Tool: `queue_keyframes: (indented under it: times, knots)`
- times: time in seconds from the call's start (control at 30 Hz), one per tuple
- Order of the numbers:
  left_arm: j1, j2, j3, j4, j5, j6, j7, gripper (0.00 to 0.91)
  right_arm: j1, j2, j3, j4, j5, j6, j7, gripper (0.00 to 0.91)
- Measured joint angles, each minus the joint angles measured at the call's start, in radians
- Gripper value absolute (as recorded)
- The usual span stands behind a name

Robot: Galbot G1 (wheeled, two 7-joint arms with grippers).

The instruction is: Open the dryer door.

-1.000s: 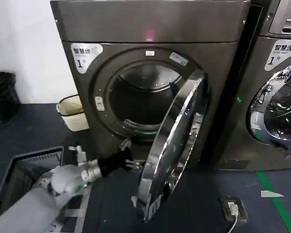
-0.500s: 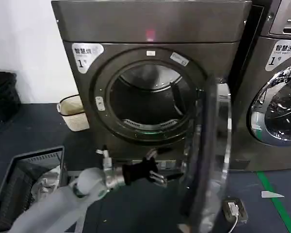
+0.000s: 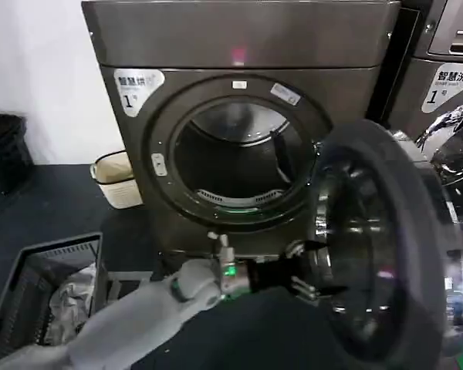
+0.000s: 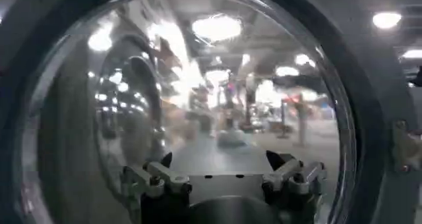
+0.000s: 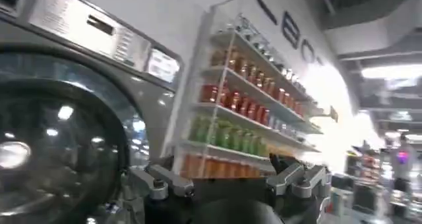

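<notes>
Head view: the dryer (image 3: pixel 239 46), a large dark grey-brown machine with a white "1" label at its upper left corner and a small pink-red light on the top panel, stands straight ahead. Its round drum opening is exposed. The dryer door (image 3: pixel 386 239) hangs swung wide to the right, its grey plastic inner face and domed window turned toward the camera. The left arm reaches across from the lower left, and the left gripper (image 3: pixel 309 271) is against the door's inner face near its lower left edge, fingers spread apart and grasping nothing. A second machine (image 3: pixel 447 77) stands to the right. A cream bin (image 3: pixel 117 179) sits on the floor left of the dryer, and a dark basket (image 3: pixel 42 285) lies at lower left.

Left wrist view: the left gripper (image 4: pixel 224 172) has its two fingertips apart, right in front of the door's domed window (image 4: pixel 198 87).

Right wrist view: the right gripper (image 5: pixel 227 174) is released, fingers spread, holding nothing. Behind it are a machine's chrome door (image 5: pixel 46 153) and shelves of coloured bottles (image 5: pixel 244 120).
</notes>
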Motion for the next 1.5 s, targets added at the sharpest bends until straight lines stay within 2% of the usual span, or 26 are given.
queue_keyframes:
  times: [0.13, 0.23, 0.7, 0.9, 1.23, 1.5]
  knots:
    - [-0.043, -0.047, 0.029, 0.047, 0.021, -0.008, -0.006, 0.907, 0.002, 0.006, 0.048, 0.021, -0.015, -0.031, 0.034, 0.907]
    - [-0.074, -0.08, 0.048, 0.08, 0.02, -0.015, -0.009, 0.907, -0.001, 0.013, 0.077, 0.032, -0.024, -0.034, 0.04, 0.907]
    - [-0.176, -0.269, 0.105, 0.234, 0.023, -0.01, -0.087, 0.907, -0.049, 0.024, 0.175, 0.049, -0.02, -0.03, 0.035, 0.907]
    - [-0.2, -0.345, 0.119, 0.302, 0.092, -0.036, -0.155, 0.907, -0.058, 0.016, 0.203, 0.053, -0.017, -0.028, 0.035, 0.907]
    - [-0.229, -0.441, 0.124, 0.414, 0.12, -0.076, -0.222, 0.907, -0.062, 0.002, 0.209, 0.052, -0.017, -0.027, 0.035, 0.907]
    - [-0.247, -0.498, 0.126, 0.489, 0.12, -0.083, -0.23, 0.907, -0.074, -0.01, 0.23, 0.051, -0.017, -0.027, 0.033, 0.907]
